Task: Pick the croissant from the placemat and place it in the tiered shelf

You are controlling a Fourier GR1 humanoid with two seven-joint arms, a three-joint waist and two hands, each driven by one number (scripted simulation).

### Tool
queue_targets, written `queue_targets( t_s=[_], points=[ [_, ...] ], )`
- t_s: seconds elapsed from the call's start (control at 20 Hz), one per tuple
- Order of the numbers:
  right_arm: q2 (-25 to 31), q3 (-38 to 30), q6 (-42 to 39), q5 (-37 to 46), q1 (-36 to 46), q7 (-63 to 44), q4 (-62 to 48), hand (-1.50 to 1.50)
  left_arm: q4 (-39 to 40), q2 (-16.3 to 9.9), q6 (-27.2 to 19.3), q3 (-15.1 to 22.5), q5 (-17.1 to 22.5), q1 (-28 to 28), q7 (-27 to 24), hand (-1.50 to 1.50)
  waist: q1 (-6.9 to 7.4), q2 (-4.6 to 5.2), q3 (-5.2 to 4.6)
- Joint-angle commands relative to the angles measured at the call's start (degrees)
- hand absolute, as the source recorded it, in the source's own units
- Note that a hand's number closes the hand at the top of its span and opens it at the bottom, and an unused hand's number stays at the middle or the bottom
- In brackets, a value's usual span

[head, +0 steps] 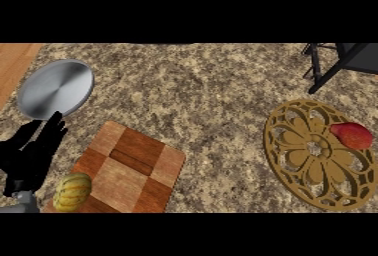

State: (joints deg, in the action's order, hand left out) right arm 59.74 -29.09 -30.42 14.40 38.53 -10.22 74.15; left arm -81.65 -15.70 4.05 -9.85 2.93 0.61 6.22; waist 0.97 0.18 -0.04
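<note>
One hand (pixel 29 157) visible, left, fingers straight, holding nothing; speckled stone counter (pixel 199 85), wood floor (pixel 15 60) beyond left edge.

One plate (pixel 56 89) – one placemat (pixel 295 125) – one board (pixel 133 170)

A reddish, rounded item (pixel 352 135), not croissant-like, is seen lying on the rt. part of the round, gold, openwork placemat (pixel 295 150). The dark tiered shelf (pixel 336 62) is only partly shown, top rt.
</note>
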Motion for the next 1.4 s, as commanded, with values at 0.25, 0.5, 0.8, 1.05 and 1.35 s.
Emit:
queue_targets(
  t_s=[0.25,0.5,0.8,1.05,1.35],
  points=[
    [1.6,8.8,7.23,8.72,9.76,5.94,-14.86,1.5,2.53,-1.31,2.07,-1.61,0.6,2.09,-0.16,0.0,0.13,0.15,0.01],
    [-0.41,13.43,13.99,15.24,14.4,10.57,-23.38,1.5,-0.72,0.08,1.8,-0.57,0.76,1.28,1.66,0.0,0.65,0.21,0.04],
    [-1.42,15.06,18.12,19.63,22.54,14.54,-37.47,1.5,0.27,0.52,1.03,-0.23,-0.58,2.04,1.32,0.0,1.19,0.46,0.06],
    [-1.97,13.38,19.75,19.89,26.95,17.65,-47.13,1.5,3.27,-0.25,2.03,-1.33,0.1,4.99,-0.32,0.0,1.77,0.96,0.08],
    [-3.11,11.55,28.59,21.87,27.63,13.57,-54.36,1.5,1.21,0.53,2.39,-0.24,-0.5,2.09,-0.55,0.0,2.48,1.08,0.15]
  ],
)
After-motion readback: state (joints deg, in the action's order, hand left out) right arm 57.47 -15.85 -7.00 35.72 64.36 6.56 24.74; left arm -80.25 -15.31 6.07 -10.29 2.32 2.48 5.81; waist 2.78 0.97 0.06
